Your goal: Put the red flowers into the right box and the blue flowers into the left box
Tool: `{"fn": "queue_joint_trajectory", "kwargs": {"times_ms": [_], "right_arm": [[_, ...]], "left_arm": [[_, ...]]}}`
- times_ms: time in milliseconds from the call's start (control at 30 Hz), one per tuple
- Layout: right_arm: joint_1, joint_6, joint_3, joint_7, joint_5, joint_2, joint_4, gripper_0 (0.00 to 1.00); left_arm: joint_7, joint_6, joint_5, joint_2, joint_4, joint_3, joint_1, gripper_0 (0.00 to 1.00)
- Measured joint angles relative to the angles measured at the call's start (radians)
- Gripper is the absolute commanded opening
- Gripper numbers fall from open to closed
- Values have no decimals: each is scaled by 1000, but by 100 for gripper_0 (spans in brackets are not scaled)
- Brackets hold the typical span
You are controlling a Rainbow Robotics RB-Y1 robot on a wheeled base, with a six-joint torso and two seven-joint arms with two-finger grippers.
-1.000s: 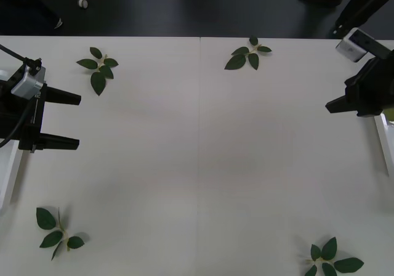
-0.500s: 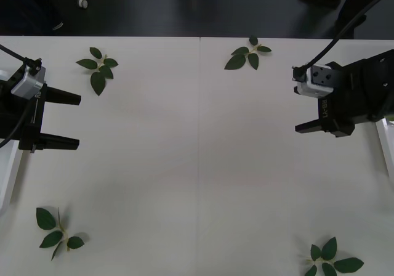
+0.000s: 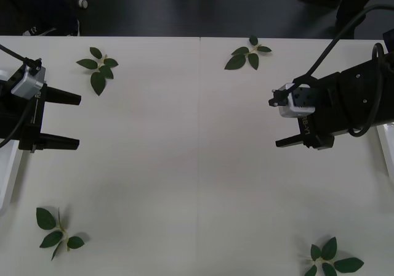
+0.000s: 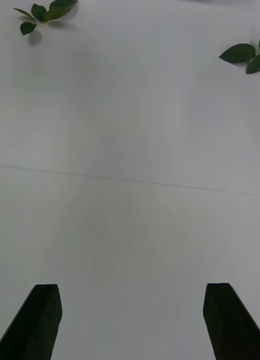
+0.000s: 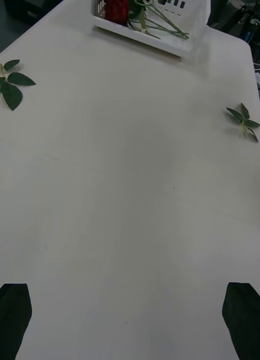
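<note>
The red flowers (image 5: 116, 9) lie in the right box (image 5: 146, 40), deep-red blooms with green stems, seen across the table in the left wrist view. That box's rim (image 3: 385, 146) peeks in at the front view's right edge. The left box (image 3: 8, 178) is a white strip at the left edge. The blue flowers are out of view. My left gripper (image 3: 79, 121) hangs open near the table's left edge, nothing between its fingers (image 5: 12, 315). My right gripper (image 3: 273, 123) is open over the table's right half, its black fingers (image 4: 39, 322) spread above bare tabletop.
Bloomless leaf sprigs lie near the corners: back left (image 3: 98, 69), back centre (image 3: 247, 54), front left (image 3: 56, 230), front right (image 3: 332, 260). The white table's middle (image 3: 197, 159) is bare. A dark floor lies beyond the far edge.
My right arm has swung in from the right edge, leftward over the table, with its gripper now pointing at the centre. The left arm has not moved.
</note>
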Motion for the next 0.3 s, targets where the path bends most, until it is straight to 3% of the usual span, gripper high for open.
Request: {"fn": "queue_joint_trajectory", "kwargs": {"times_ms": [300], "right_arm": [[0,0,0,0,0,0,0,74]], "left_arm": [[0,0,0,0,0,0,0,100]]}}
